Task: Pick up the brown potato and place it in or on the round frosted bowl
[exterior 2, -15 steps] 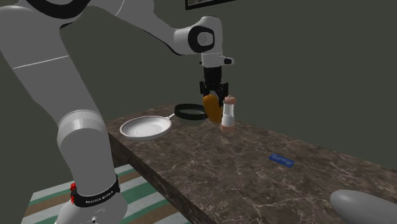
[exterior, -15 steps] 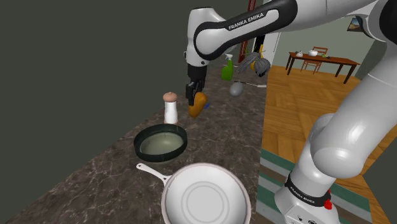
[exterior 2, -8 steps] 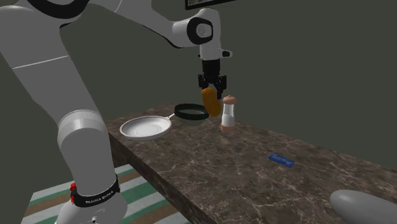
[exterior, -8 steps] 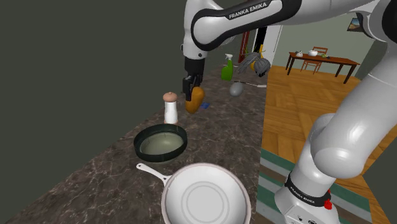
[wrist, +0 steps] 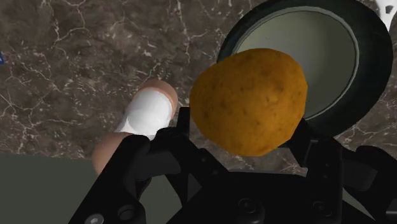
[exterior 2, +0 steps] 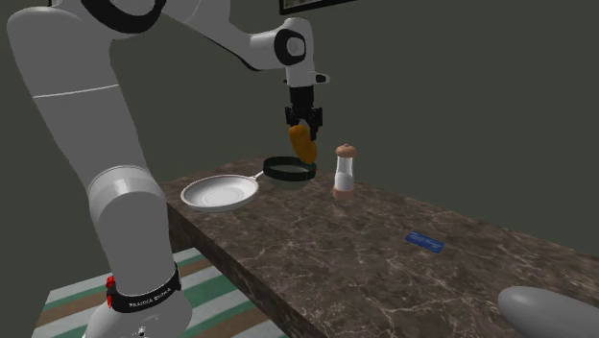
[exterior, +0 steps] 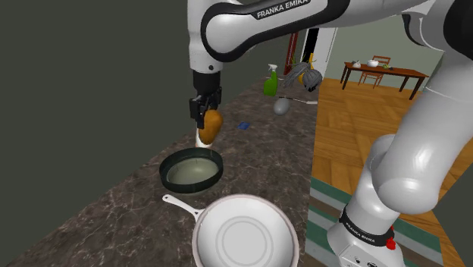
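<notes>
My black gripper [exterior: 204,112] is shut on a brown potato [exterior: 210,127], which hangs from the fingers above the dark marble counter [exterior: 265,163]. In the second exterior view the potato [exterior 2: 303,142] hovers just over the far rim of the round dark-rimmed bowl [exterior 2: 289,170], with the gripper [exterior 2: 300,123] on top of it. The bowl [exterior: 192,168] has a pale translucent inside. From the wrist, the potato [wrist: 248,102] sits clasped in the gripper [wrist: 245,137] and overlaps the near edge of the bowl [wrist: 343,57].
A white shaker with a brown cap [exterior 2: 344,171] stands beside the bowl, close to the potato [wrist: 147,114]. A white frying pan [exterior: 244,235] lies nearer the stand. Farther along the counter are a blue card [exterior 2: 423,242], a grey rounded object [exterior: 280,107] and a green spray bottle [exterior: 270,81].
The gripper has carried the potato toward the bowl, to the left in both exterior views. Its grip has not changed.
</notes>
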